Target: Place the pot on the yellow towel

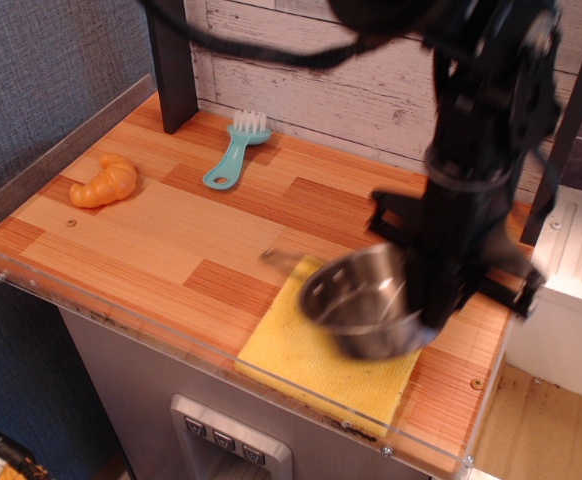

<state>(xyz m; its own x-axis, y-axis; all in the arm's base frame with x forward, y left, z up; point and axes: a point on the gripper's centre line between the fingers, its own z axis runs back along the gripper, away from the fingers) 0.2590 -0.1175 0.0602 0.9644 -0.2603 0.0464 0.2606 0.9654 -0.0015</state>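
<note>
Observation.image view: pot carried over the yellow towel, not yet set down.

Clenched on the far-right rim of the pot [361, 312], the gripper [433, 312] holds it tilted and blurred above the yellow towel [286, 350], its thin handle reaching past the towel's left edge. Pickup and carry look done; lowering it flat and letting go remain. Well away from the towel lie a teal brush [233, 153] and an orange croissant toy [104, 181].

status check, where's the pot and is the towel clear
Claw shut on pot at its right rim. Pot tilted over towel, motion-blurred, contact unclear. Nothing else on towel; brush and croissant far left.
</note>
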